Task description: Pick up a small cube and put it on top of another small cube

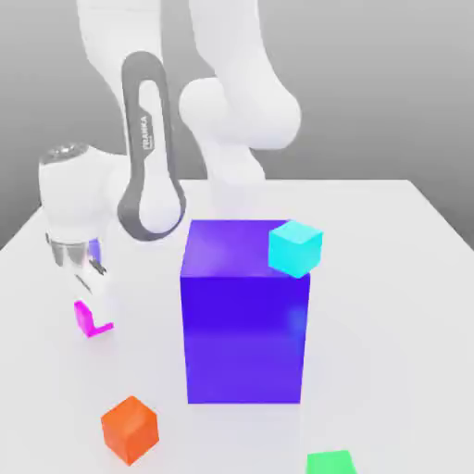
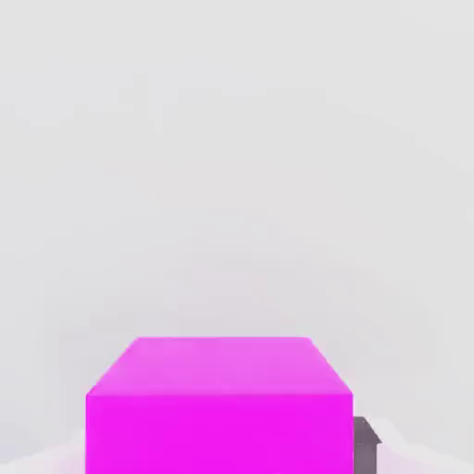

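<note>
The small magenta cube (image 1: 86,318) rests on the white table (image 1: 389,278) at the exterior view's left. My gripper (image 1: 95,307) is down right at it, and the white hand covers part of the cube's top and right side. In the hand view the magenta cube (image 2: 220,407) sits very close, with bare table beyond it. An orange cube (image 1: 130,429) lies nearer the front, a short way to the magenta cube's right. A cyan cube (image 1: 296,248) shows at the upper right corner of the big blue-violet block (image 1: 245,319).
The big blue-violet block stands tall mid-table, just right of my hand. A green cube (image 1: 330,463) lies at the front edge, to the right. A small violet shape (image 1: 94,250) peeks from behind the hand. The arm's white links rise behind.
</note>
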`<state>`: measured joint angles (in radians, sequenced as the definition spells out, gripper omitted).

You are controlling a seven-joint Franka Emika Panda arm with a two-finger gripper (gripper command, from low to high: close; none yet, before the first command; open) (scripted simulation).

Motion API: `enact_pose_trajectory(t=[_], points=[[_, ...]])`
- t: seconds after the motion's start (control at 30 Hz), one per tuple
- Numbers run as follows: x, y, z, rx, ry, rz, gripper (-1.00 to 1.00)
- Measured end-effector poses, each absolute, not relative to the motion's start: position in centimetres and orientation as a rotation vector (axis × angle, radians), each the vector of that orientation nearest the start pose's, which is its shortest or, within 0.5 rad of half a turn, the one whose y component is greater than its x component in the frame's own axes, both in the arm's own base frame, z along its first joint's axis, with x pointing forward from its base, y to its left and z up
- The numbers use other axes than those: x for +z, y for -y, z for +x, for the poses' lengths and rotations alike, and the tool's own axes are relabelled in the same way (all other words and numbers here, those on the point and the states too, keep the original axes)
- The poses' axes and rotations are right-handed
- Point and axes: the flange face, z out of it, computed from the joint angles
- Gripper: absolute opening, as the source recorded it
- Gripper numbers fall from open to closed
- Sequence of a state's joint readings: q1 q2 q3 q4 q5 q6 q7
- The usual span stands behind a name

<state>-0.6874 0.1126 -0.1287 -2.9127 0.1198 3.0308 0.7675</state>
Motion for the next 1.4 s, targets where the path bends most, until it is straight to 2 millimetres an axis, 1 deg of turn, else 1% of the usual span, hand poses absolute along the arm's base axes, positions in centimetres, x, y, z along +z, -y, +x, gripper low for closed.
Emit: enact_pose_trajectory(t=[0.2, 0.23, 0.5, 0.67, 0.87, 1.03, 1.23, 1.4], points=[[18.7, 24.8, 21.4, -0.003, -2.364, -2.070, -1.00], [19.0, 24.6, 21.8, -0.002, -2.345, -2.089, -1.00], [20.3, 21.3, 30.4, -0.002, -2.026, -2.369, -1.00], [21.0, 18.0, 35.7, 0.000, -1.811, -2.525, -1.00], [21.8, 13.2, 41.3, 0.005, -1.553, -2.686, -1.00], [22.5, 8.4, 45.3, 0.008, -1.335, -2.803, -1.00], [23.3, 1.1, 49.2, 0.010, -1.053, -2.931, -1.00], [23.9, -5.7, 51.4, 0.007, -0.806, -3.022, -1.00]])
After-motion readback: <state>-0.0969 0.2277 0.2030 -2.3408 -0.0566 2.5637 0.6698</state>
